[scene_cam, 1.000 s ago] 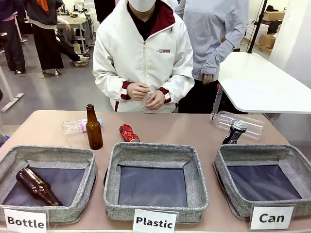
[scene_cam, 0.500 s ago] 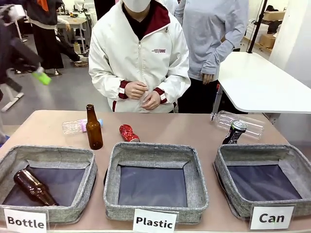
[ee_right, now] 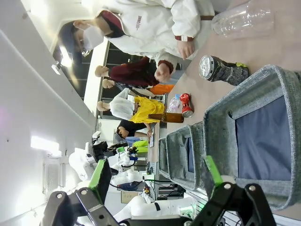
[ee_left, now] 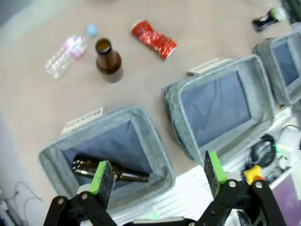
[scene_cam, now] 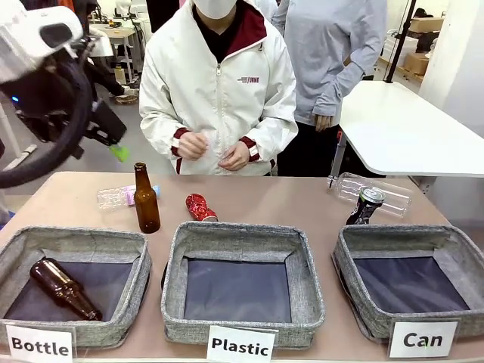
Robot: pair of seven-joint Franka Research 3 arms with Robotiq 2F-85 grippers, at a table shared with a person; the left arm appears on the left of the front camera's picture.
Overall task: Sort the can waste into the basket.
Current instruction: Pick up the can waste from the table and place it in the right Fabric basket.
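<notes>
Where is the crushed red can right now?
In the front view the crushed red can lies on the table left of centre, just behind the far wall of the Plastic basket and right of the upright brown bottle.

The front view looks down from above the near edge of the table (scene_cam: 302, 198), behind the row of baskets (scene_cam: 242, 236), facing the person (scene_cam: 219, 98) at the far edge. The left wrist view looks down from high over the table's left part, sharing the crushed red can (ee_left: 153, 39) and "Bottle" basket (ee_left: 161, 155) with it. The right wrist view, rolled sideways, looks from low by the near right corner, close over the "Can" basket (ee_right: 218, 136), sharing that and the dark can (ee_right: 221, 69) with the front view.
</notes>
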